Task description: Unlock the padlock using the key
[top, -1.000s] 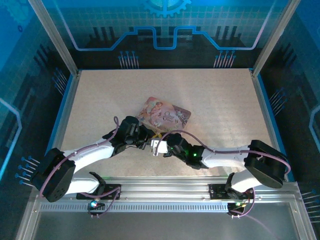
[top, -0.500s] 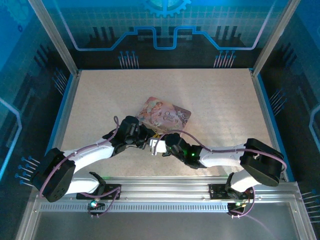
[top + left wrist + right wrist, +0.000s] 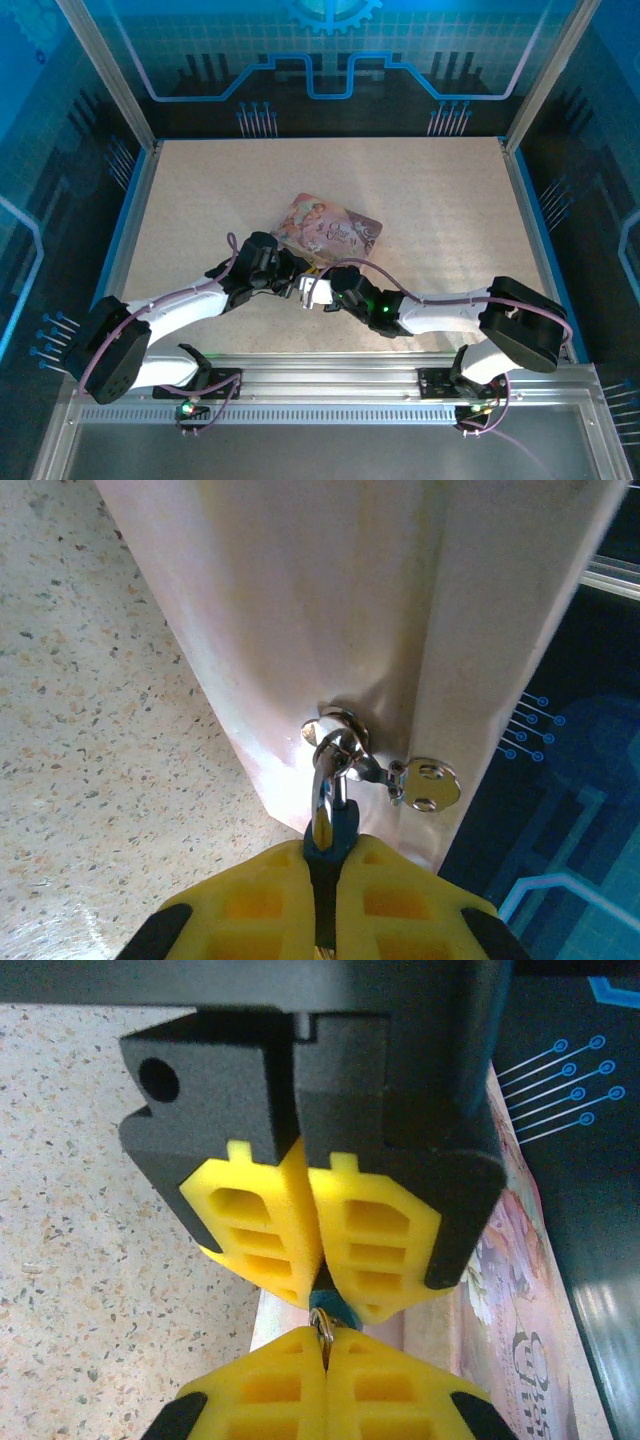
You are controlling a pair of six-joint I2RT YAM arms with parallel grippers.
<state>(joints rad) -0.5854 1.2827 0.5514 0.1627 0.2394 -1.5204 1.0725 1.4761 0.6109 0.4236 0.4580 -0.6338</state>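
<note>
Left wrist, nearest first: pinching the padlock (image 3: pixel 322 790) by its blue body with the left gripper (image 3: pixel 328 852), yellow pads pressed tight onto it. Looks locked, with the shackle threaded through the metal loop (image 3: pixel 335 723) on the side wall of the tin (image 3: pixel 300 610). No unlocking done, as far as can be judged. Just right of the shackle on a small link: the tin's metal hasp, fixed to the wall. Can't see the keyhole, buried somewhere between the pads.

Over on right wrist: right gripper (image 3: pixel 325 1345) pressed together too, nearly tip to tip with the left one, with a small split ring (image 3: pixel 322 1322) right at its tips. Can't tell whether nipping that ring, the key, or just touching.

Left to do, by my reckoning: get a firm hold of the key, line up with the keyhole, insert, turn, pop the shackle. Basically the whole job.

In the way: left pads covering the lock body, plus both claws crowded nose to nose against the tin wall, so little room to swing the key round.

Further out: speckled table (image 3: pixel 90 680) under everything, then the blue back wall (image 3: pixel 330 70) on top external.
</note>
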